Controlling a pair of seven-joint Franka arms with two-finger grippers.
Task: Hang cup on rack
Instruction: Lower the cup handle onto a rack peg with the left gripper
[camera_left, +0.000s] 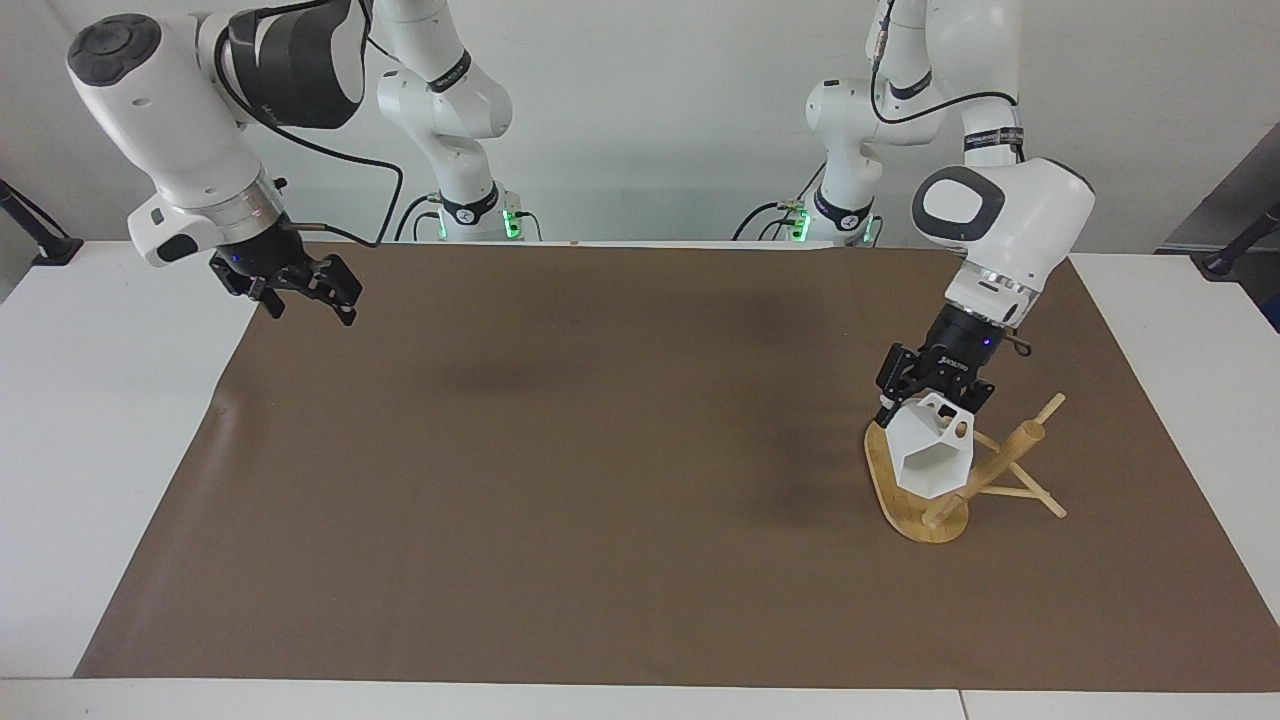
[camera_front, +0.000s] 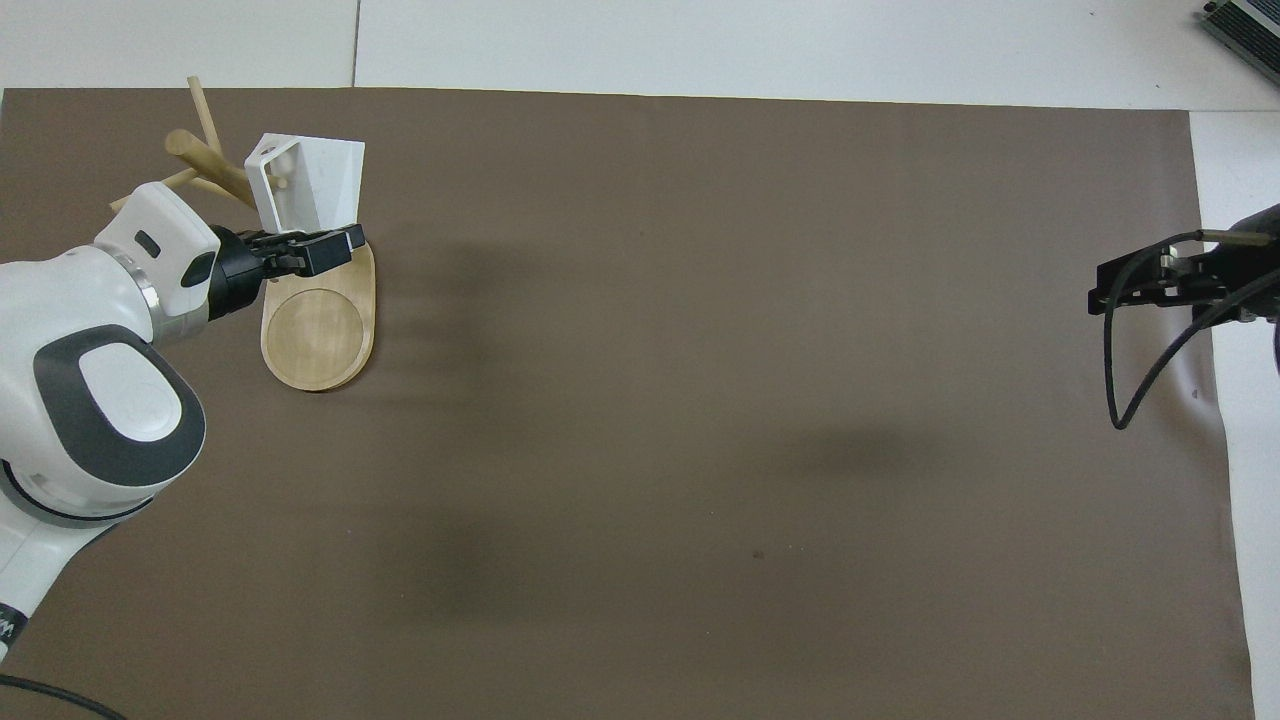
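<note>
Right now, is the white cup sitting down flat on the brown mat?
No, the left gripper holds the cup up in the air over the rack base.

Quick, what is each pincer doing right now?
Left pincer: shut on the cup, over the rack.
Right pincer: open, holding nothing, waiting in the air at its own end of the table.
</note>
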